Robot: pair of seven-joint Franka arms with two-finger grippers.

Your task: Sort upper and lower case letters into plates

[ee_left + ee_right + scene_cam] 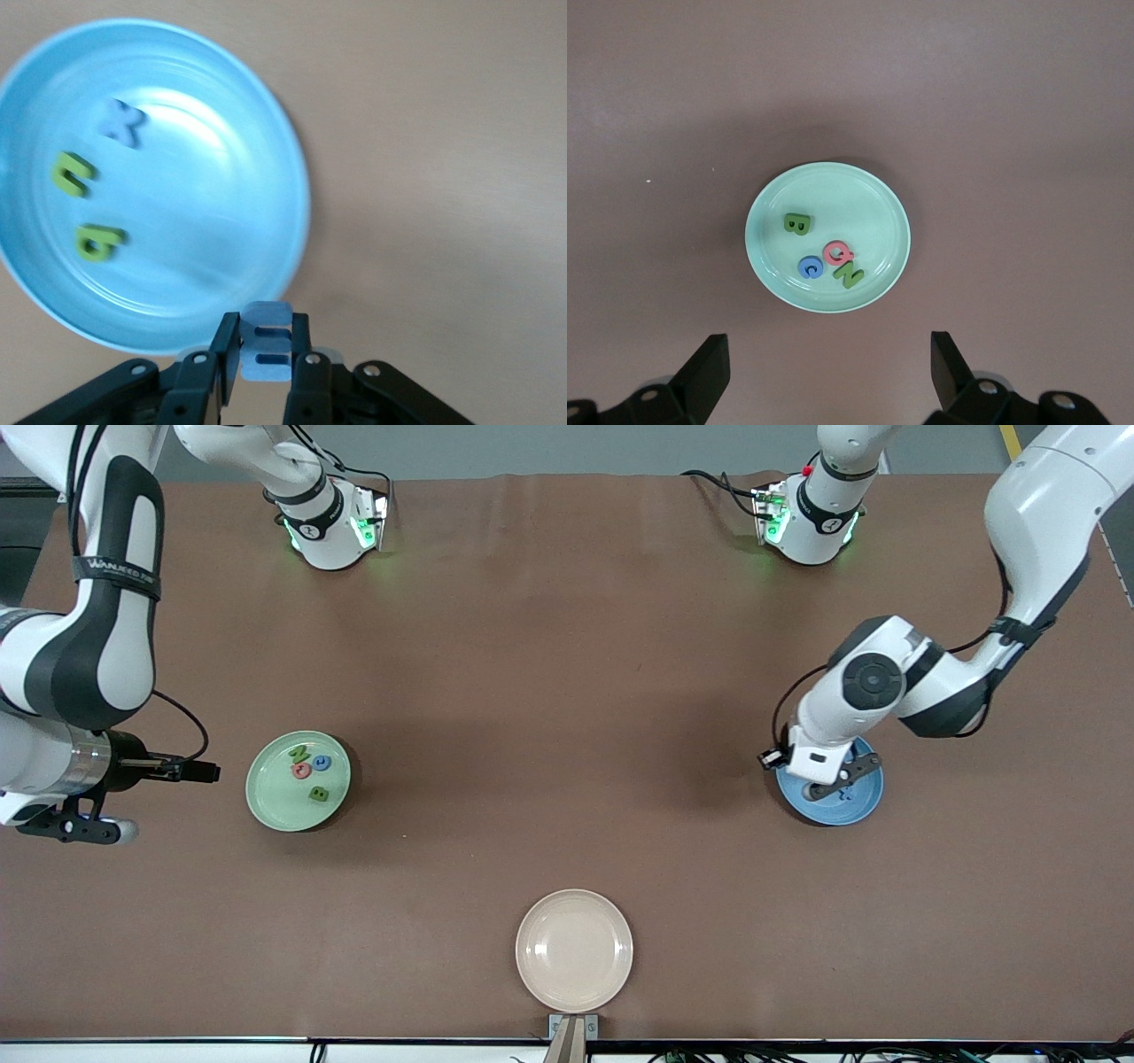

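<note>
The blue plate [866, 795] lies toward the left arm's end of the table. My left gripper [831, 786] hangs over its rim, shut on a pale blue foam letter [266, 347] with two slots. In the blue plate [204, 195] lie a pale blue x [122, 121], a yellow-green n [73, 173] and another yellow-green letter [99, 243]. The mint green plate [270, 795] holds a green N [299, 754], a blue C [322, 762], a pink Q [302, 771] and a green B [318, 794]. My right gripper [75, 828] waits open and empty beside it, toward the right arm's end.
A cream-beige plate [574, 950] with nothing in it sits near the table's front edge, midway between the arms. A small bracket [572, 1032] stands at that edge just below it. Brown tabletop [567, 691] stretches between the plates.
</note>
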